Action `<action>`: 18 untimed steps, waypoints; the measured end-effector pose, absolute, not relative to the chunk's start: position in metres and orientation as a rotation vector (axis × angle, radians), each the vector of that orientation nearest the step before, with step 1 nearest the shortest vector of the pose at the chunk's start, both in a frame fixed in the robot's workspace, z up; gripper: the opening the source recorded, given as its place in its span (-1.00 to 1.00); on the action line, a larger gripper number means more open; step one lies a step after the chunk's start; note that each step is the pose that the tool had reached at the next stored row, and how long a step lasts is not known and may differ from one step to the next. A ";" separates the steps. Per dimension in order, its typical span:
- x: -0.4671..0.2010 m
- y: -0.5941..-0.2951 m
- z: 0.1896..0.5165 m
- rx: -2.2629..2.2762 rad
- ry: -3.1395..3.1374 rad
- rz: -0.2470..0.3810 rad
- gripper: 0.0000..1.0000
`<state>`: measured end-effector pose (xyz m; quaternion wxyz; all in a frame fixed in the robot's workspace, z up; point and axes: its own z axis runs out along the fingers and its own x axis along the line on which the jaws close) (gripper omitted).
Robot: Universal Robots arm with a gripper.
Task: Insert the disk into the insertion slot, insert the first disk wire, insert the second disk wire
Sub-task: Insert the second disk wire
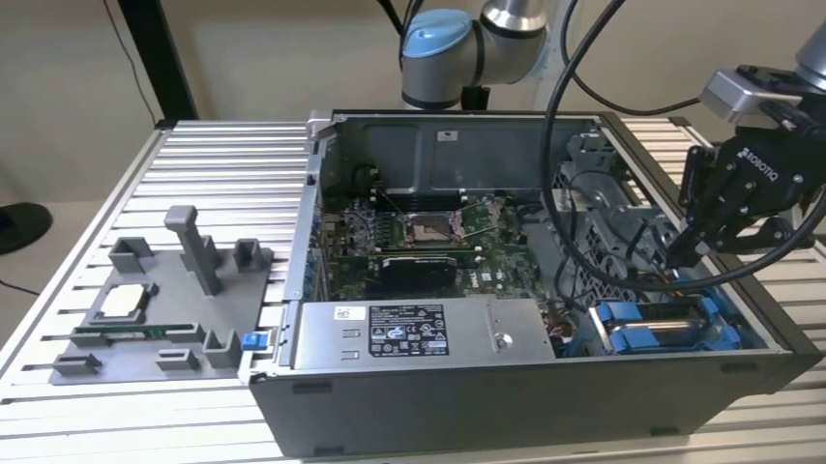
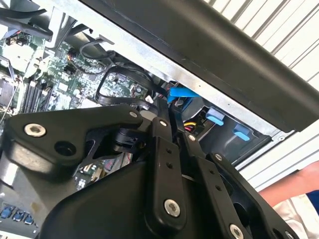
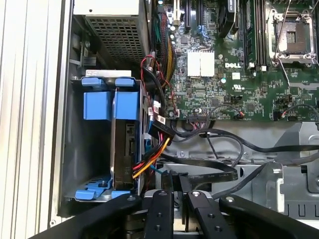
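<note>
1. My tool (image 1: 676, 253), fingers drawn nearly together, hangs at 4 o'clock of the case (image 1: 516, 406); whether it pinches a wire, I can't tell.
2. The disk (image 1: 661, 335) sits in the insertion slot (image 3: 84, 159).
3. I judge the disk dense, stiff and shock-sensitive, best held by the blue carrier (image 3: 124, 104).

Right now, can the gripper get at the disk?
Probably yes: the gripper hangs close by the disk, and the case is open, but coloured wires crowd the disk's end nearest the gripper.
</note>
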<state>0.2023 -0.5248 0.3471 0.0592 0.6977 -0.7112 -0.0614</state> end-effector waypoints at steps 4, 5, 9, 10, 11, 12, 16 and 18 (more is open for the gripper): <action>0.202 -0.525 0.348 2.114 -2.154 -0.188 -1.00; 0.202 -0.525 0.349 2.115 -2.155 -0.189 -1.00; 0.201 -0.529 0.353 2.117 -2.157 -0.195 -1.00; 0.201 -0.531 0.354 2.118 -2.157 -0.196 -1.00; 0.200 -0.532 0.355 2.118 -2.157 -0.197 -1.00; 0.199 -0.534 0.355 2.119 -2.158 -0.198 -1.00; 0.196 -0.539 0.357 2.121 -2.159 -0.202 -1.00; 0.194 -0.543 0.357 2.122 -2.160 -0.204 -1.00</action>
